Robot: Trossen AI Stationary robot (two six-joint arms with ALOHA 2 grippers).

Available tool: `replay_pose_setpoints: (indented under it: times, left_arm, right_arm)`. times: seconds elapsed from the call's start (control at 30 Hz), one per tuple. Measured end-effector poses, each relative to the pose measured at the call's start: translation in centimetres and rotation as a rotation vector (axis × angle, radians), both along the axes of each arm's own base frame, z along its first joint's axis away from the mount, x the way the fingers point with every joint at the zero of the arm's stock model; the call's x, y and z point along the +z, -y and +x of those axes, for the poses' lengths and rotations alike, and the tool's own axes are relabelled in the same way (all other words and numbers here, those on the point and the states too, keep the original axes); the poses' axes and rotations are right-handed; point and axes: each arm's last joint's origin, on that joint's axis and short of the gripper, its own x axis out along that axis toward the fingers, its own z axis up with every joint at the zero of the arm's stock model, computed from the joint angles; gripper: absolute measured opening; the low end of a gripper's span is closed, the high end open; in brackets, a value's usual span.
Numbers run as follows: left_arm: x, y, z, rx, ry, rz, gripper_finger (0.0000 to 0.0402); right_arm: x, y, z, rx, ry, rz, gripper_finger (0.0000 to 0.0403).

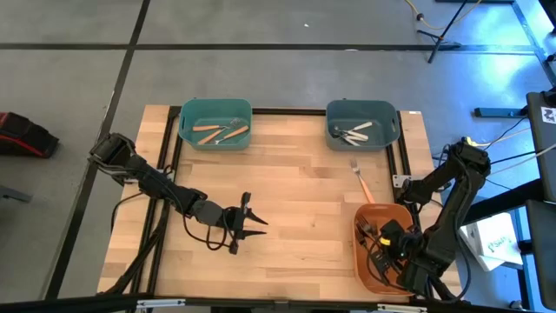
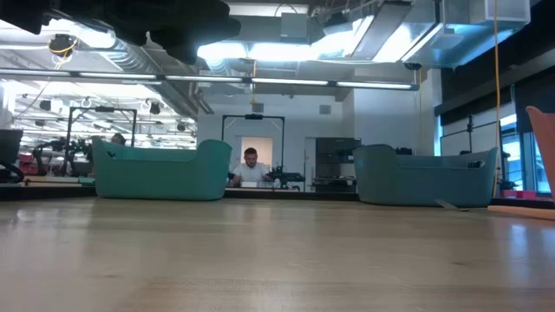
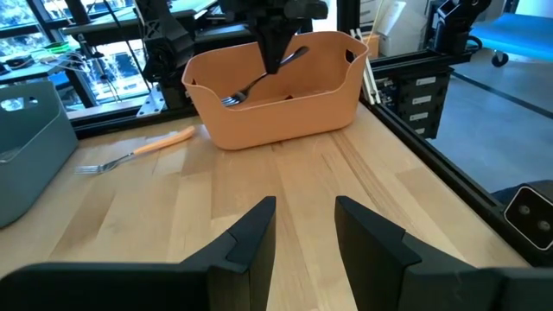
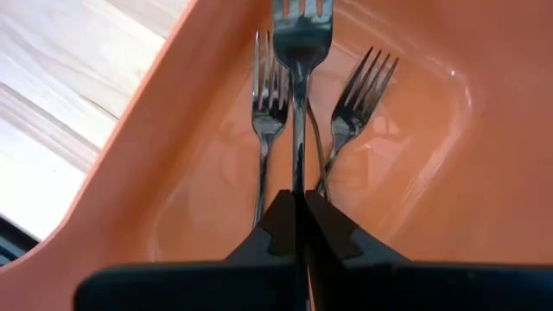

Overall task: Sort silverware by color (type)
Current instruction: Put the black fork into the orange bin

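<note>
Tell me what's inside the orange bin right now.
In the orange bin, two all-metal forks lie on the floor. The right gripper holds a third fork above them. Its fingers hide the forks' handles.

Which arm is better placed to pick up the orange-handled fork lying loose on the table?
Left. Its gripper is open and empty over bare wood, facing the orange-handled fork. The right gripper is shut on an all-metal fork over the orange bin.
</note>
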Motion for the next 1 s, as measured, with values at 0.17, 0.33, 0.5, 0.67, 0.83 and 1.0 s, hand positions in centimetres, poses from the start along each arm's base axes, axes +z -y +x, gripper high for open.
replay_pose_setpoints:
  times: [0.17,0.33,0.5,0.67,0.83,1.0]
  left_arm:
    - [0.0,0.2,-0.1,-0.008,0.001,0.005,0.0116]
    - [0.0,0.0,0.0,-0.003,0.001,0.008,0.0116]
    - [0.0,-0.1,0.0,0.006,-0.002,-0.017,0.0116]
    - [0.0,0.2,-0.1,-0.005,-0.002,-0.018,0.0116]
    - [0.0,0.4,-0.2,-0.011,-0.002,-0.018,0.0116]
    - [0.0,0.4,-0.2,-0.011,-0.002,-0.018,0.0116]
  right_arm:
    - [0.0,0.0,0.6,-0.021,-0.007,0.028,0.0001]
    - [-0.5,0.7,2.2,-0.067,-0.014,-0.004,0.0001]
    - [-1.5,1.5,4.1,-0.051,-0.081,-0.056,0.0001]
    - [-1.9,1.6,4.1,-0.049,-0.143,-0.07,0.0001]
    - [-1.8,1.8,3.9,-0.075,-0.177,-0.074,0.0001]
    - [-1.8,1.3,3.4,-0.051,-0.176,-0.07,0.0001]
